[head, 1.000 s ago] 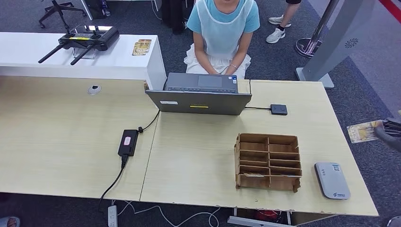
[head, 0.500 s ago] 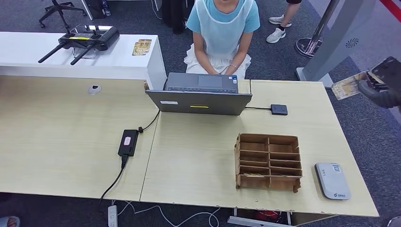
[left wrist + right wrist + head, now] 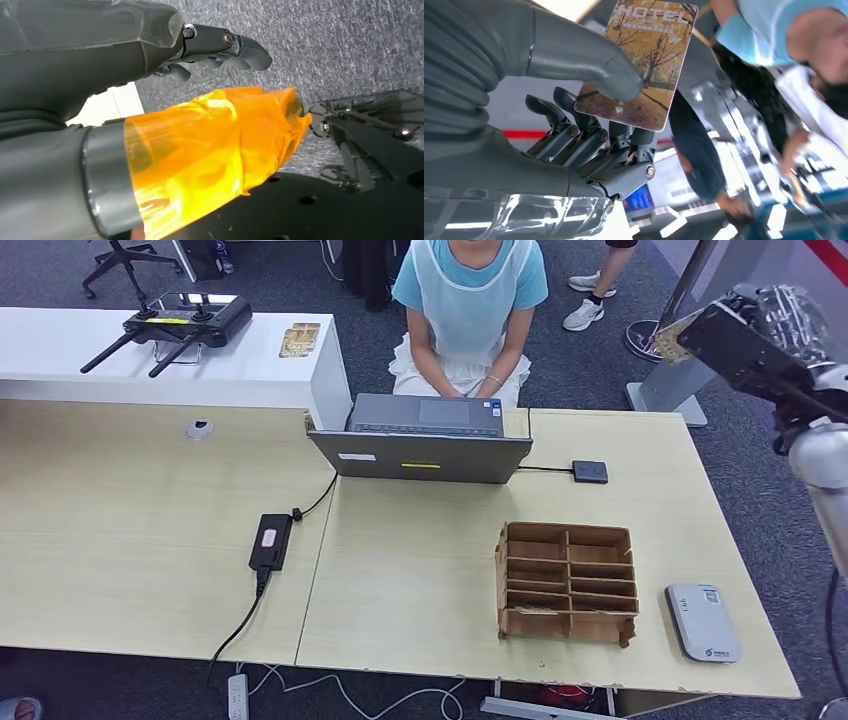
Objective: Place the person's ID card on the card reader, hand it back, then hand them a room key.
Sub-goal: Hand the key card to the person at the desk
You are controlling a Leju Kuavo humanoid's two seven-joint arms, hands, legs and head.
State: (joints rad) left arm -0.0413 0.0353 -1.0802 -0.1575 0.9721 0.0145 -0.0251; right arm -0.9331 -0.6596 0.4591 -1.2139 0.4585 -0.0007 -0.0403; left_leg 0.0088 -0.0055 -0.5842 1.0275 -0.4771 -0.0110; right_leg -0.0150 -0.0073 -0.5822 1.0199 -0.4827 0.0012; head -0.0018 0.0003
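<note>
**Key handover in hand**

Right robot hand (image 3: 745, 340) raised beyond the desk (image 3: 420, 570) far-right corner, thumb and fingers pinching the room key (image 3: 641, 60) (printed "HOTEL"). Left robot hand (image 3: 215, 47) hangs low, fingers loosely curled, holding nothing. Next: extend toward the seated person (image 3: 470, 310), wait for their take.

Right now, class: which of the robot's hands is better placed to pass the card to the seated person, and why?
The right hand: it already pinches the hotel card and is raised beyond the desk's far right corner. The left hand hangs over the floor.
</note>
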